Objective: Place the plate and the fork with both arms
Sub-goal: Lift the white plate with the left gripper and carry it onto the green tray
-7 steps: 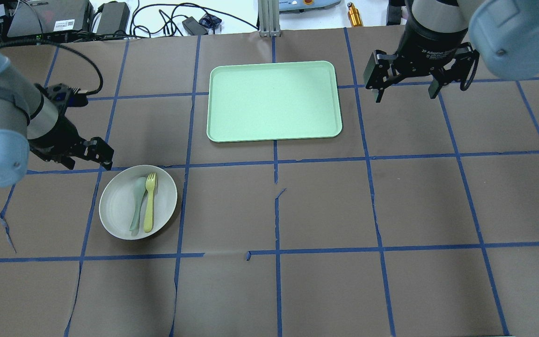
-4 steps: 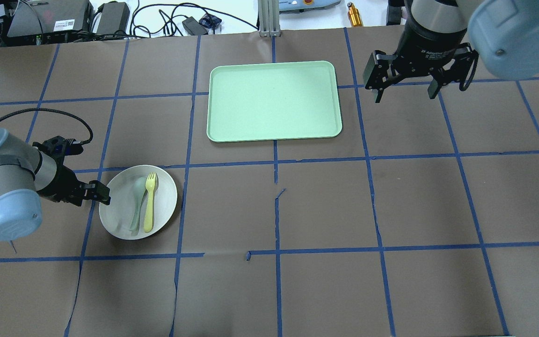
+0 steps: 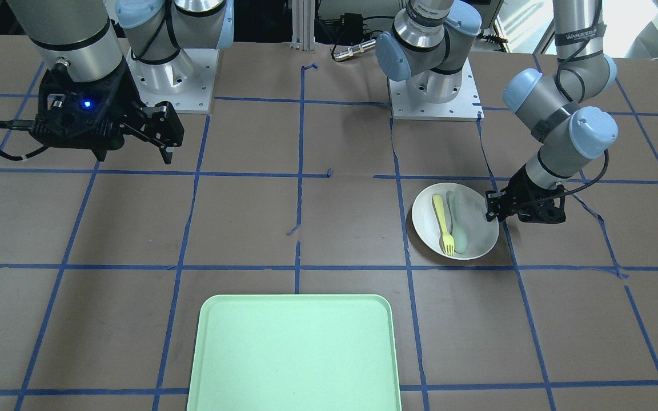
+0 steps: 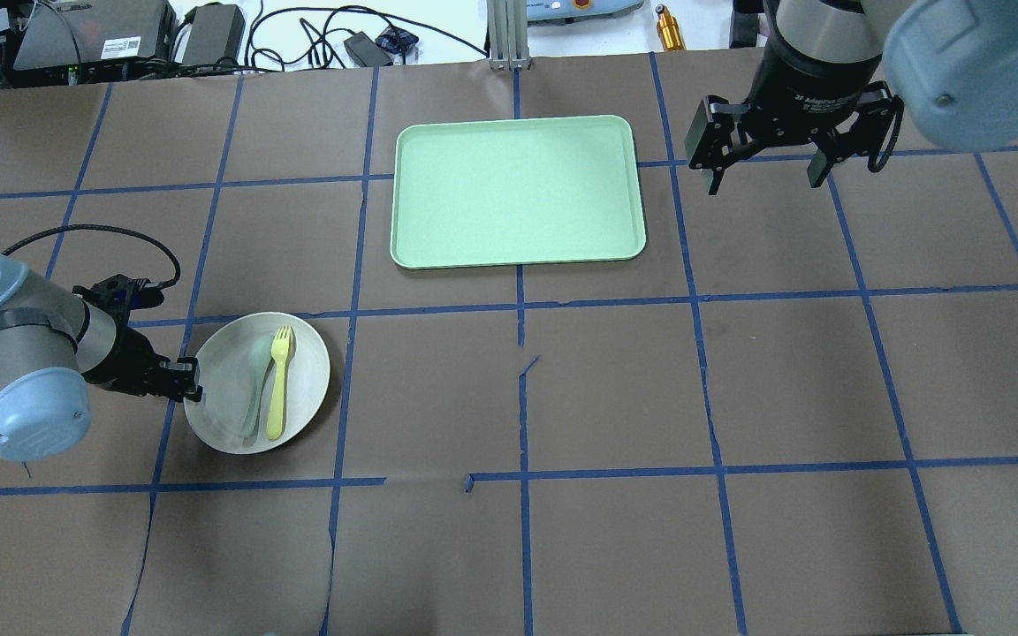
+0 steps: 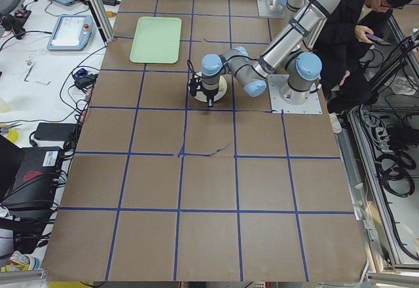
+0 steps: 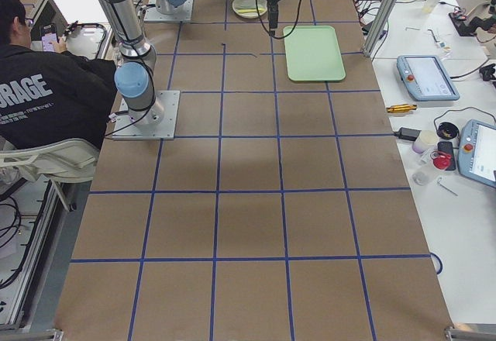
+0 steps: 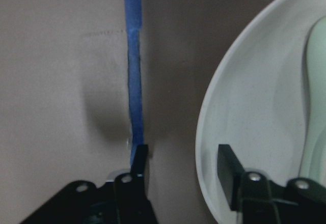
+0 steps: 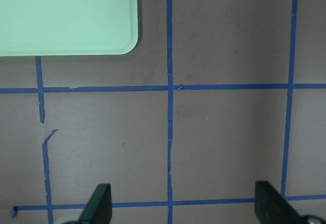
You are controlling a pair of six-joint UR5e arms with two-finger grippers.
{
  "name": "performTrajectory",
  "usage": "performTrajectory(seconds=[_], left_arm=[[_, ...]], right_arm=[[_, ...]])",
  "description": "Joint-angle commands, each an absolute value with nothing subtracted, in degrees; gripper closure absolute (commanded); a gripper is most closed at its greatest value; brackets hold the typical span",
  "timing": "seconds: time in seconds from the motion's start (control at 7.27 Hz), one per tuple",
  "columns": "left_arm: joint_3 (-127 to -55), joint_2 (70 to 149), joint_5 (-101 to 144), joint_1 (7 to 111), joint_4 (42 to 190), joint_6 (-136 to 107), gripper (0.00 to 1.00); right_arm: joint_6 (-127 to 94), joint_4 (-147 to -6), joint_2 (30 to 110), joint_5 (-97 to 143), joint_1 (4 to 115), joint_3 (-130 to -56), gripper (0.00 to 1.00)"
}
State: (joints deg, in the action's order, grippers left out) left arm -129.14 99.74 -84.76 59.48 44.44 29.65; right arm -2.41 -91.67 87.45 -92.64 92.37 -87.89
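Note:
The off-white plate lies on the table's left side, with the pale-yellow fork and a grey-green spoon lying in it. My left gripper is low at the plate's left rim. In the left wrist view the plate has its rim between the open jaws of the left gripper, one finger outside and one inside. My right gripper is open and empty, held above the table right of the tray. The front view shows the plate, the fork and the left gripper.
The mint-green tray lies at the far middle of the table; its corner shows in the right wrist view. Blue tape lines cross the brown table cover. Cables and devices lie beyond the far edge. A person sits behind the robot.
My left arm has swung down and in, bringing its gripper from beyond the plate's far left to the plate's left rim. The right arm has barely moved.

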Motion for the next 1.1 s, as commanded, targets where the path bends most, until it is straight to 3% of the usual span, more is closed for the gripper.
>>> performTrajectory(seconds=[0.0,0.41,0.69,0.96], left_arm=[[-128.24,99.58,-78.72,59.50,44.73,29.27,1.00],[-109.67,102.29,-64.28,63.86,67.88,26.40,1.00],[-98.15,111.56,-63.46,79.64,62.28,7.49,1.00],[-81.65,125.70,-64.33,88.64,59.24,-1.64,1.00]], right_arm=[[-2.37,-91.67,87.45,-92.64,92.37,-87.89,0.00],[-2.46,-91.67,87.45,-92.64,92.37,-87.89,0.00],[-2.37,-91.67,87.36,-92.72,92.37,-87.89,0.00],[-2.46,-91.67,87.36,-92.64,92.46,-87.98,0.00]])
